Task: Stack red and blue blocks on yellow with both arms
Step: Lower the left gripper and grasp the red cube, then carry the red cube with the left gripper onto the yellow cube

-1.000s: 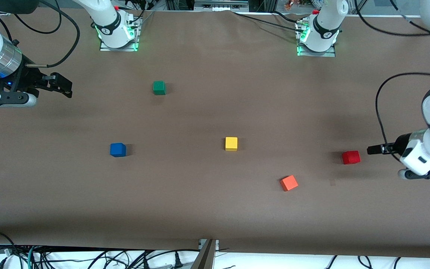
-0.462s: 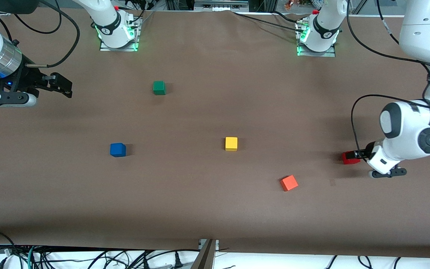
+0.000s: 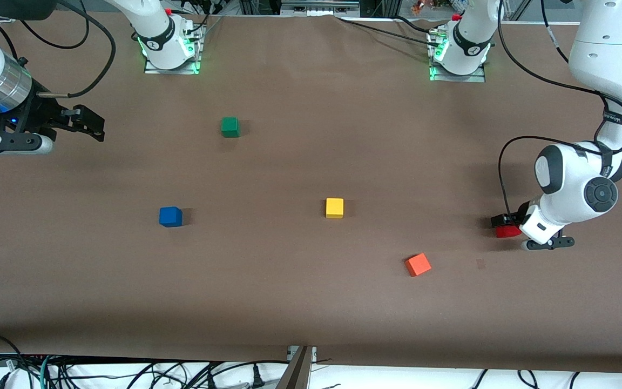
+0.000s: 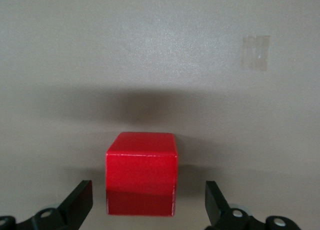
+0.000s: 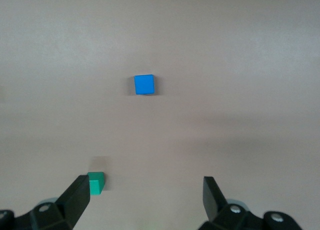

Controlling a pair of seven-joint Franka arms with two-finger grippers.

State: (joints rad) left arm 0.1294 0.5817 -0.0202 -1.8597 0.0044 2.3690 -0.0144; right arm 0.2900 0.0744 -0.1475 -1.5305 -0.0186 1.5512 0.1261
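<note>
The red block [image 3: 506,232] sits on the table toward the left arm's end. My left gripper [image 3: 505,222] is low around it, open, with the block [image 4: 141,173] between the fingers and gaps on both sides. The yellow cube [image 3: 335,208] sits mid-table. The blue block [image 3: 170,216] sits toward the right arm's end and shows in the right wrist view [image 5: 144,84]. My right gripper [image 3: 92,127] waits open and empty, high at the right arm's end of the table.
An orange cube [image 3: 418,265] lies nearer the front camera, between the yellow and red ones. A green cube [image 3: 230,127] sits nearer the bases and also shows in the right wrist view [image 5: 96,183]. A tape patch [image 4: 256,52] lies near the red block.
My left arm has swung in from the table's end and come down, bringing its open gripper around the red block. The right arm has not moved.
</note>
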